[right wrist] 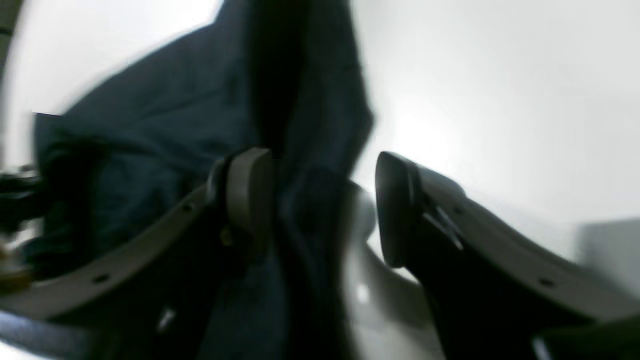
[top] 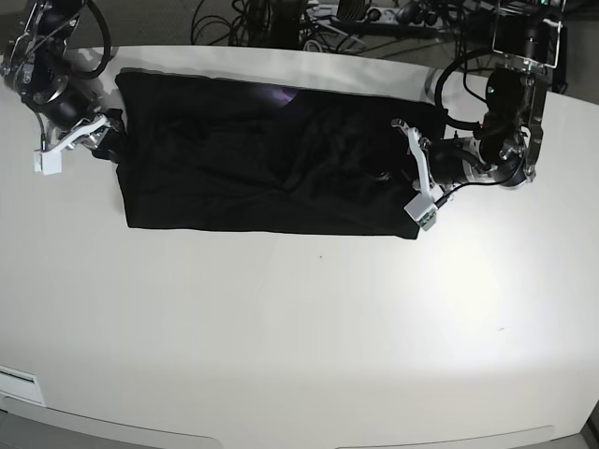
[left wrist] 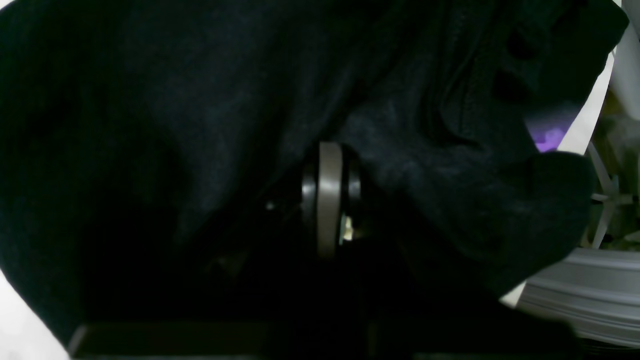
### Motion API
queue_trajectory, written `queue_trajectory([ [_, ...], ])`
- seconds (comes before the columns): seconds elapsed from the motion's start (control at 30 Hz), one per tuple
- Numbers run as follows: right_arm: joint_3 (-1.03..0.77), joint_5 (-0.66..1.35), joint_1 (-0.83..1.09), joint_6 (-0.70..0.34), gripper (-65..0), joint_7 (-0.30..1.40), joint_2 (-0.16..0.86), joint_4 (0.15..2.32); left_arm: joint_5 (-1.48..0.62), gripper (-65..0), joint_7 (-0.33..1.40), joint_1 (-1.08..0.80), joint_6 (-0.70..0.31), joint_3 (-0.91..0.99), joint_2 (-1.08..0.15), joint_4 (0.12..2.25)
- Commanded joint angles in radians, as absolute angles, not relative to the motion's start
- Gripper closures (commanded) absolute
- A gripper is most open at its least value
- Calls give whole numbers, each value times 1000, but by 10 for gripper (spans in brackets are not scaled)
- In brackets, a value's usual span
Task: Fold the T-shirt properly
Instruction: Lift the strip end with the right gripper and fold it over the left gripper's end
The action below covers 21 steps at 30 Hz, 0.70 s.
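The black T-shirt [top: 262, 159] lies spread across the far half of the white table [top: 281, 327], with a small patch of purple print [top: 281, 94] showing near its far edge. My left gripper [top: 417, 176] is at the shirt's right edge. In the left wrist view the black cloth [left wrist: 200, 125] drapes over the gripper [left wrist: 328, 200], and its pads look pressed together on the cloth. My right gripper [top: 86, 136] is at the shirt's left edge. In the blurred right wrist view it [right wrist: 320, 205] is open, with a fold of the shirt [right wrist: 300, 125] between the jaws, against the left pad [right wrist: 250, 195].
Cables and power strips [top: 309, 19] lie behind the table's far edge. The left arm's body [top: 496, 159] stands over the table at the right. The right arm's body [top: 47, 79] is at the far left corner. A grey ribbed base [left wrist: 590, 290] shows beside the cloth.
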<state>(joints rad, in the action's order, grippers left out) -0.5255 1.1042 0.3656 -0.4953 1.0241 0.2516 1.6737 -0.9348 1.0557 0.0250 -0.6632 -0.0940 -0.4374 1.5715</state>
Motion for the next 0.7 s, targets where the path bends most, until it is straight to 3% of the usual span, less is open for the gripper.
queue_trajectory([
  [0.0, -529, 1130, 369, -511, -348, 1063, 257, 1674, -892, 0, 1099, 28, -654, -90, -451, 1576],
  [0.13, -523, 1154, 366, -545, -348, 1123, 225, 1671, -908, 0, 1099, 28, -654, -90, -451, 1576],
  [0.5, -369, 1118, 337, -580, -324, 1093, 211, 1671, -936, 0, 1099, 28, -654, -90, -451, 1576],
  [0.57, -370, 1117, 325, -580, -232, 1093, 212, 1672, -958, 0, 1099, 32, -655, -90, -452, 1576],
  [0.67, -389, 1071, 300, -567, 0, 1093, 214, 1681, -1023, 0, 1105, 55, -654, -90, -452, 1576],
])
